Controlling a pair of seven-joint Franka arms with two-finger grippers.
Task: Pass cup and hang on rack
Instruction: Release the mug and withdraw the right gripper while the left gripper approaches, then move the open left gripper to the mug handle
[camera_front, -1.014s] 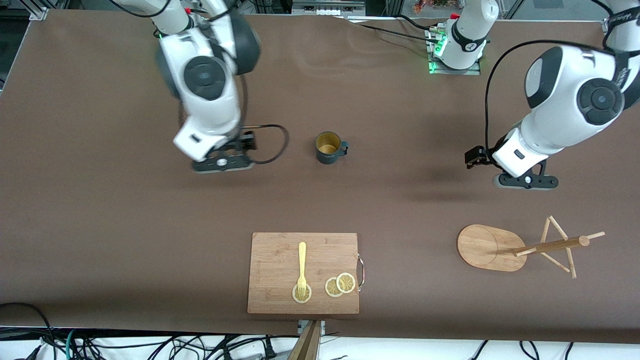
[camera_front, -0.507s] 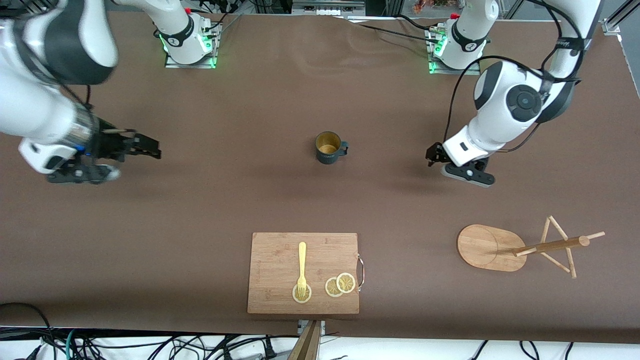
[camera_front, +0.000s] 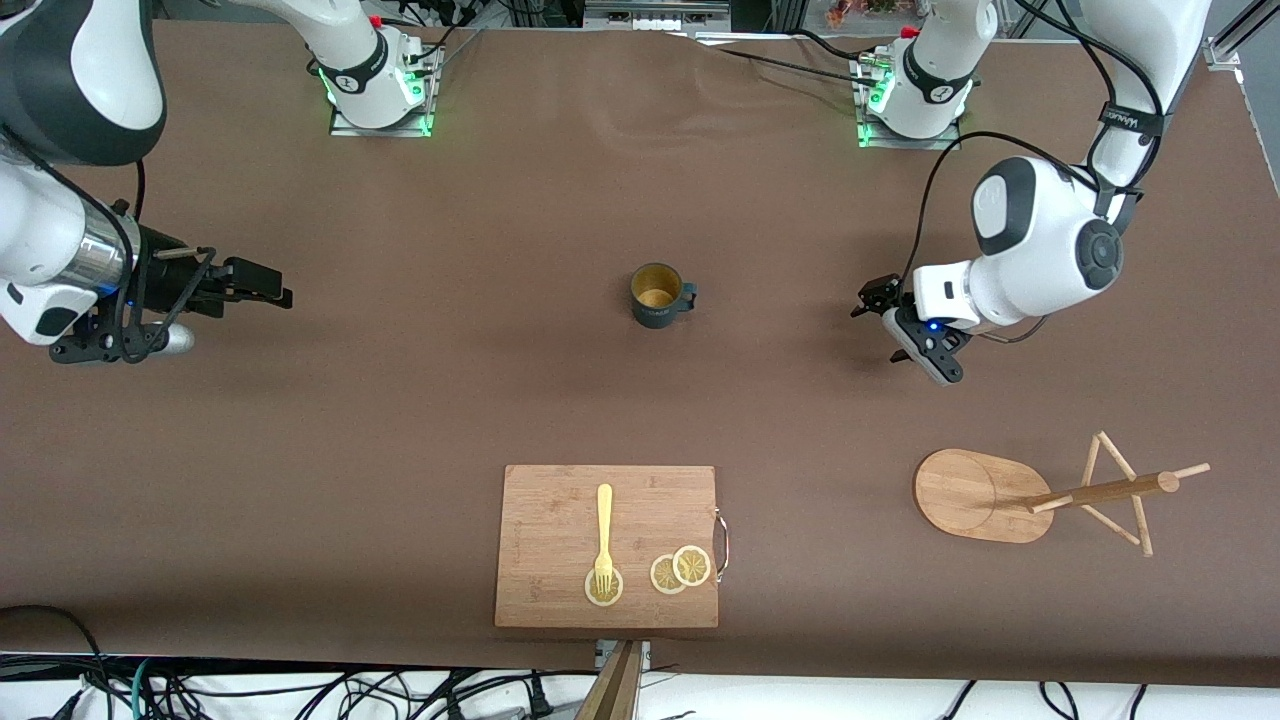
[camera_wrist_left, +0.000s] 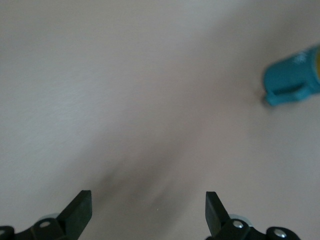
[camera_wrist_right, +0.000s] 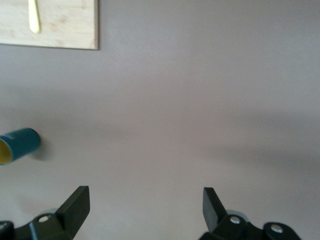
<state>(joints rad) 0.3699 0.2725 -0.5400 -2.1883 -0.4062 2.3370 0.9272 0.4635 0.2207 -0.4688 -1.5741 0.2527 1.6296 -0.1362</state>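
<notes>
While upright on the brown worktop (camera_front: 400, 420), small dark teal ribbed mug (camera_front: 658, 295) mid-worktop, well apart from both hands. Left hand (camera_front: 872, 301) and right hand (camera_front: 262, 290) both spread, empty (over bare cloth). Light bamboo mug tree (camera_front: 1010, 493) toward the left arm's end.

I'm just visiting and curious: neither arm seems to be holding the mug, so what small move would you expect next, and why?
Probably the left gripper should travel toward the cup. The cup stands upright and untouched at mid-table, both grippers are open and empty, and the left gripper hangs over bare table toward the rack's end, so it looks to be coming down to take the cup itself.
</notes>
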